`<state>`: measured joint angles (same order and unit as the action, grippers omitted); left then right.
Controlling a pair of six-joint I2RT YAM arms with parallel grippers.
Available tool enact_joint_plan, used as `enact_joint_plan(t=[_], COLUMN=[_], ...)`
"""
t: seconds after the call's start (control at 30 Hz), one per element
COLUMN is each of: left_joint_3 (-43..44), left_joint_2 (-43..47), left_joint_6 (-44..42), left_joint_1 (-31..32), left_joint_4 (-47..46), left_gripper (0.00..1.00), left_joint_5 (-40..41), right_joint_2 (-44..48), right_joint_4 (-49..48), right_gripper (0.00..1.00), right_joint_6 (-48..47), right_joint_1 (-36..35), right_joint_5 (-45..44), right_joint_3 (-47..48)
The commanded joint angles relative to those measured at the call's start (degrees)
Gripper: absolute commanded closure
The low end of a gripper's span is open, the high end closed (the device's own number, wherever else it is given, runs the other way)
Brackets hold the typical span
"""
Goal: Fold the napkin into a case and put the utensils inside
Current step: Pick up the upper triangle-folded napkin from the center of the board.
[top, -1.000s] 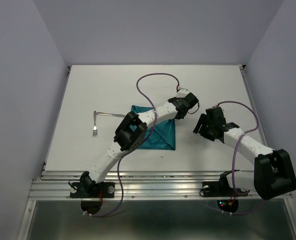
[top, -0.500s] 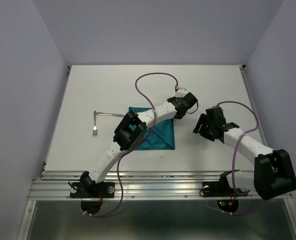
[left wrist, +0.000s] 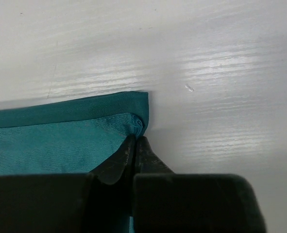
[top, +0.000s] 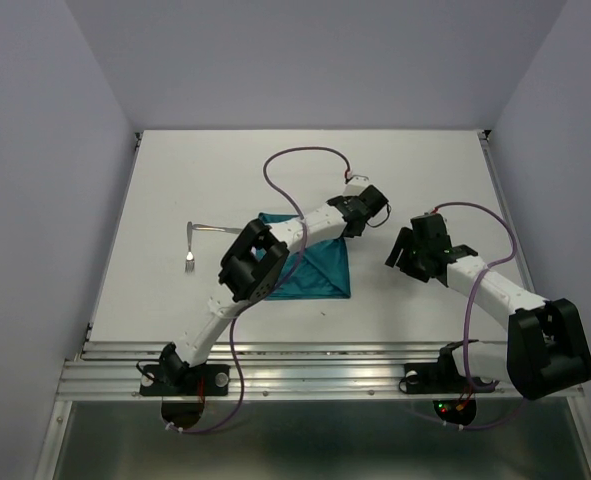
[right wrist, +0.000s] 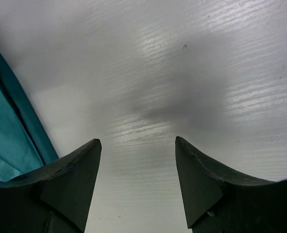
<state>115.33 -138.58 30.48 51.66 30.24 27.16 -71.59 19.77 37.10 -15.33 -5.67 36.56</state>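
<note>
You seem mid-fold — left gripper (left wrist: 136,141) pinching the napkin's (top: 320,270) far right corner, right gripper (right wrist: 137,141) open and empty, utensils (top: 190,260) not yet in, toward the worktop's (top: 275,170) left edge.

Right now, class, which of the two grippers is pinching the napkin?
The left gripper: its jaws are shut on a folded corner of the teal napkin. The right gripper stands open over the white table beside it, holding nothing.
</note>
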Motion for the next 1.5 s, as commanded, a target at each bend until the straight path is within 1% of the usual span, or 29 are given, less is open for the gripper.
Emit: enact_joint_plan(t=[0.0, 0.13, 0.2, 0.3, 0.37, 0.5, 0.67, 0.77, 0.8, 0.87, 0.93, 1.03, 1.17, 1.33, 1.43, 1.47], left_joint_3=[-6.3, -7.5, -7.9, -8.9, -10.1, -12.5, -14.8, -15.9, -16.6, -17.8, -18.3, -19.1, -19.1, -19.4, -19.8, -20.2], left_joint_2=[-2.6, -0.5, 2.3, 7.3, 9.9, 15.0, 17.4, 18.6, 19.2, 19.8, 20.5, 21.2, 21.5, 22.4, 23.4, 23.7], left_joint_6=[-0.5, -1.6, -2.1, -2.3, -2.1, -1.0, 0.9, 1.5, 1.9, 2.1, 2.5, 2.8, 3.0, 3.3, 3.3, 3.3], left_joint_1=[-2.5, -3.2, -3.4, -3.8, -4.2, -5.9, -7.0, -7.5, -7.7, -8.2, -8.6, -9.0, -9.2, -9.6, -9.9, -10.0], left_joint_4=[4.2, 3.8, 3.2, 1.6, 0.4, -3.2, -5.5, -6.2, -6.8, -7.6, -8.0, -8.8, -9.1, -9.3, -9.6, -9.8], left_gripper=[1.00, 1.00, 1.00, 1.00, 1.00, 1.00, 1.00, 1.00, 1.00, 1.00, 1.00, 1.00, 1.00, 1.00, 1.00, 1.00], left_joint_5=[-3.4, -3.9, -4.1, -7.4, -9.0, -15.5, -19.2, -20.8, -21.2, -22.3, -23.3, -24.3, -25.0, -25.4, -25.4, -25.4], right_joint_2=[1.5, 1.6, 1.6, 2.0, 2.2, 1.2, -2.6, -4.8, -5.0, -5.6, -5.6, -8.1, -10.6, -15.3, -16.4, -16.6], right_joint_4=[0.0, 0.3, 0.5, -0.2, -1.3, -6.0, -14.1, -17.9, -21.1, -24.1, -25.8, -28.0, -30.8, -34.2, -36.6, -37.5], right_gripper=[0.32, 0.32, 0.32, 0.32, 0.30, 0.25, 0.19, 0.17, 0.16, 0.16, 0.15, 0.15, 0.17, 0.26, 0.31, 0.34], right_joint_6=[-0.8, -1.7, -2.7, -3.5, -3.0, -0.5, 2.9, 3.1, 3.2, 2.6, 2.2, 1.7, 2.2, 3.4, 5.1, 5.3], right_joint_1=[0.4, 0.4, 0.4, 0.4, -0.5, -5.5, -13.4, -14.7, -15.5, -16.1, -16.7, -16.7, -17.4, -18.0, -18.0, -18.0], right_joint_5=[-1.0, -0.7, 0.0, 2.9, 7.4, 10.9, 14.4, 16.9, 17.6, 18.8, 19.2, 21.4, 22.9, 24.4, 24.0, 23.8], right_joint_3=[-0.8, -0.7, -0.5, -0.5, -0.9, -2.4, -2.5, -1.9, -1.9, -2.1, -2.4, -2.5, -3.2, -4.1, -6.2, -6.7])
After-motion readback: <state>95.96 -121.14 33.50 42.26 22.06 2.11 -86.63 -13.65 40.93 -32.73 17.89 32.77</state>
